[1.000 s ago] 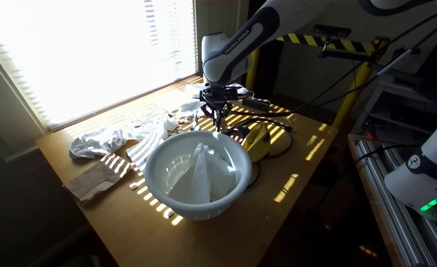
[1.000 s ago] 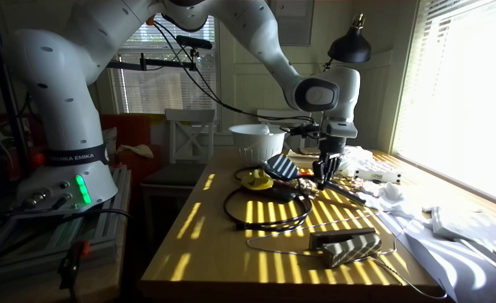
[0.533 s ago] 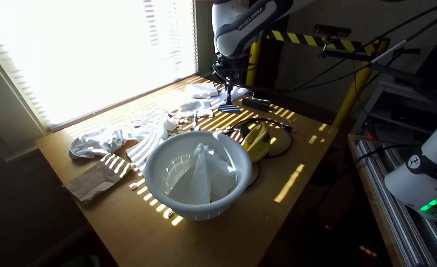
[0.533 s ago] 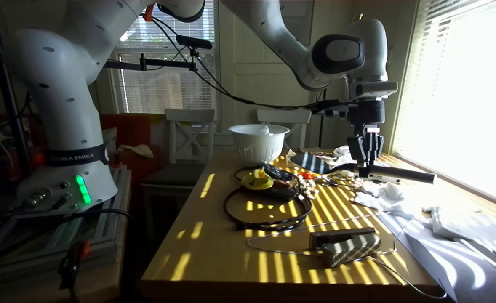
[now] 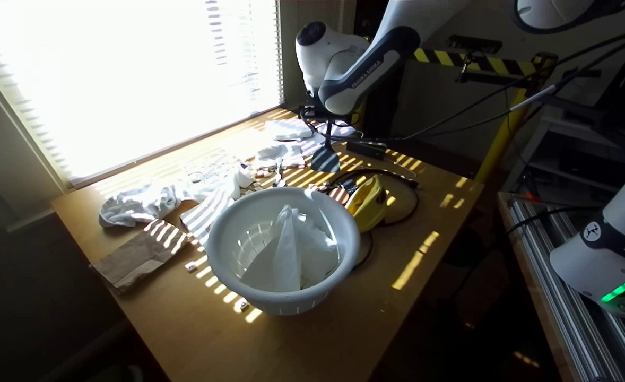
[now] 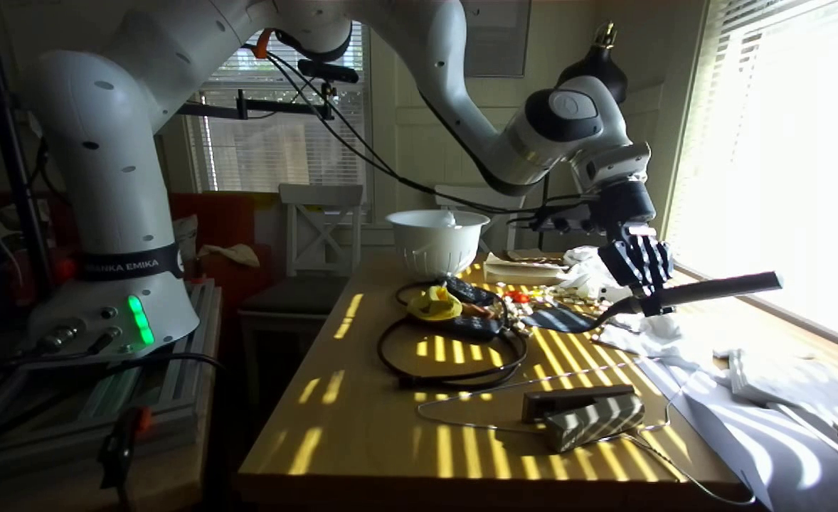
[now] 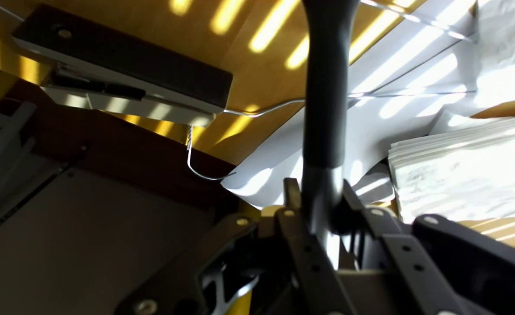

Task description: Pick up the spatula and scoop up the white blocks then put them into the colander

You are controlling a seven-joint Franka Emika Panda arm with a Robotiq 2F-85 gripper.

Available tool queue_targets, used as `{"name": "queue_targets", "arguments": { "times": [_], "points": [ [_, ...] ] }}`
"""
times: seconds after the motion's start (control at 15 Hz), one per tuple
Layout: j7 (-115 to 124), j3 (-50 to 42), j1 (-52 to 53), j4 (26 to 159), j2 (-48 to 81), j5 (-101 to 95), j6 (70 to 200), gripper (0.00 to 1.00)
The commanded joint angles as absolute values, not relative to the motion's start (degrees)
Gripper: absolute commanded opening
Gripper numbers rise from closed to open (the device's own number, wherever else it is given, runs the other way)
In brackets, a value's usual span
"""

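Note:
The black spatula is in my gripper, which is shut on its handle. The handle tilts up toward the window and the blade slopes down low over the table. I cannot tell if the blade touches it. In an exterior view the blade hangs beyond the colander, and the arm hides the fingers. In the wrist view the handle stands between the fingers. Small white blocks lie near the blade tip. Single blocks lie left of the colander, which holds crumpled white sheets.
A yellow thing and a coiled black cable lie near the blocks. A dark stapler-like object with thin wire, white paper, a white stack, cloth and a brown paper bag lie around.
My gripper has carried the spatula up and away from the colander, toward the window. Since half a second ago the wrist has tilted, lowering the blade and raising the handle end.

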State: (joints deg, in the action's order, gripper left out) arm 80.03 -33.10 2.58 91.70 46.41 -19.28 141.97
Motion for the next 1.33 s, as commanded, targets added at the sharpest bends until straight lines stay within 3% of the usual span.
{"name": "queue_targets", "arguments": {
  "times": [0.0, 0.47, 1.27],
  "points": [
    [93.8, -39.6, 8.0, 91.3, 51.1, -25.3, 145.0, 0.06],
    [112.6, -50.3, 17.3, 92.4, 55.9, -31.2, 141.8, 0.06],
    [116.5, -43.6, 20.3, 99.3, 52.4, -31.2, 136.8, 0.06]
  ]
}}
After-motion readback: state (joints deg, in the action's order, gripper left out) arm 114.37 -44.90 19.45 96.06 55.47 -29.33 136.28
